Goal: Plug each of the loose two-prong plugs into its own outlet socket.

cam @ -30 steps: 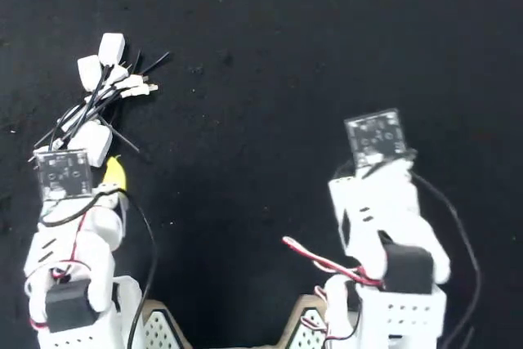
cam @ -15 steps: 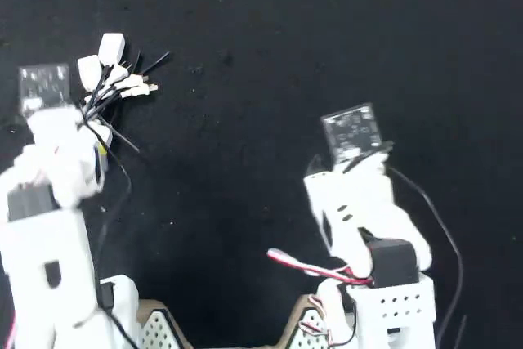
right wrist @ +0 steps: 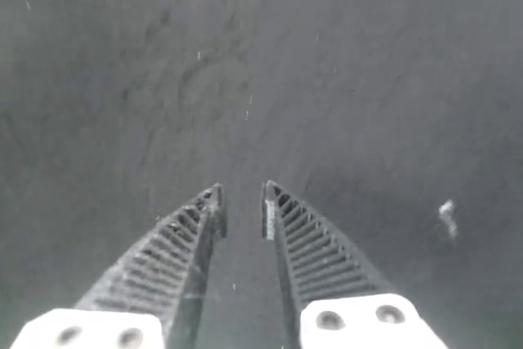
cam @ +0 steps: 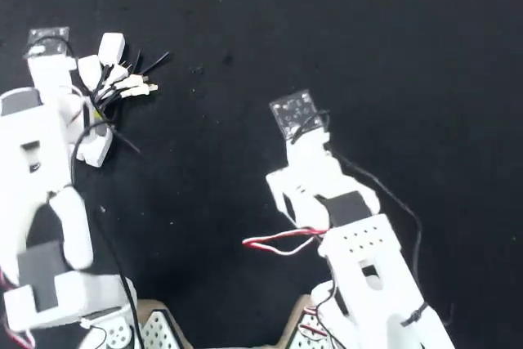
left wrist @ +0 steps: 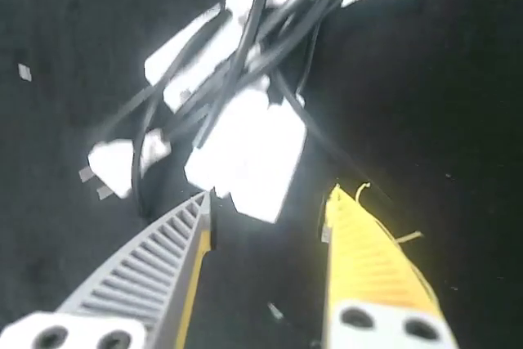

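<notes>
A tangle of white plugs and socket blocks on black cables (cam: 110,79) lies at the table's far left. One white socket block (cam: 96,143) sits at its near end, and a two-prong plug (cam: 140,87) sticks out to the right. The left arm (cam: 41,145) stands over this tangle. In the left wrist view my left gripper (left wrist: 270,196) is open, its grey and yellow fingers either side of a white block (left wrist: 245,157) crossed by cables, not touching it. My right gripper (right wrist: 243,194) hovers over bare black cloth, open by a narrow gap and holding nothing.
The black cloth (cam: 392,63) covers the whole table. The right arm (cam: 327,202) stands near the table's middle, with red and white wires (cam: 278,243) trailing at its base. A small white speck (right wrist: 447,214) lies on the cloth near the right gripper.
The left arm has lowered and swung forward to the plug tangle. The right arm has swung left and down toward the table's middle.
</notes>
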Controlling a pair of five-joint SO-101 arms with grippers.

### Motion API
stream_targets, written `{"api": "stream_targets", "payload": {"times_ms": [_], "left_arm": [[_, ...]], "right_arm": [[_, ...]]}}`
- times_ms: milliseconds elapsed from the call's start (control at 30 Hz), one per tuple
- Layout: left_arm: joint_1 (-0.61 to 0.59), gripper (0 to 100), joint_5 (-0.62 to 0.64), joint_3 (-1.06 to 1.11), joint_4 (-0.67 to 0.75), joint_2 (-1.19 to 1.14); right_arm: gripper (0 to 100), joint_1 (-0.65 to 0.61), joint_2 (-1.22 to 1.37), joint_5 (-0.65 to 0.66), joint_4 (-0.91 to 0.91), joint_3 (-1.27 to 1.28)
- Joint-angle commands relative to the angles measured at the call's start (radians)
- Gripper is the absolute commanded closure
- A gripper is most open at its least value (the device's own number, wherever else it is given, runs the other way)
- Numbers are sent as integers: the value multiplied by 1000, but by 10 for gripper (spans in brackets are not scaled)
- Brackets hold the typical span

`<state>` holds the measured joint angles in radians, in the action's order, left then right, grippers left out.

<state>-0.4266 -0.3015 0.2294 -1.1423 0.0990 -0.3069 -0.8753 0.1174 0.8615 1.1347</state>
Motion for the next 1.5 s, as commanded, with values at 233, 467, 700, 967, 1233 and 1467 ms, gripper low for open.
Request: {"api": "stream_targets", "payload": {"times_ms": [233, 467, 700, 967, 1233, 1467], "left_arm": [[-1, 773, -137, -374, -152, -311], [-5, 776, -216, -519, -249, -503], [1, 777, -215, -582, -256, -629], [-13, 777, -276, -653, -509, -632], [16, 777, -265, -690, -450, -643], [41, 777, -190, -682, -327, -664]], "right_arm": [[920, -18, 13, 0, -143, 108], [920, -18, 18, 0, -143, 113], [920, -17, 13, 2, -146, 133], [920, -18, 13, 2, -146, 131], [920, -18, 13, 2, -146, 131], [920, -18, 13, 2, -146, 133]]}}
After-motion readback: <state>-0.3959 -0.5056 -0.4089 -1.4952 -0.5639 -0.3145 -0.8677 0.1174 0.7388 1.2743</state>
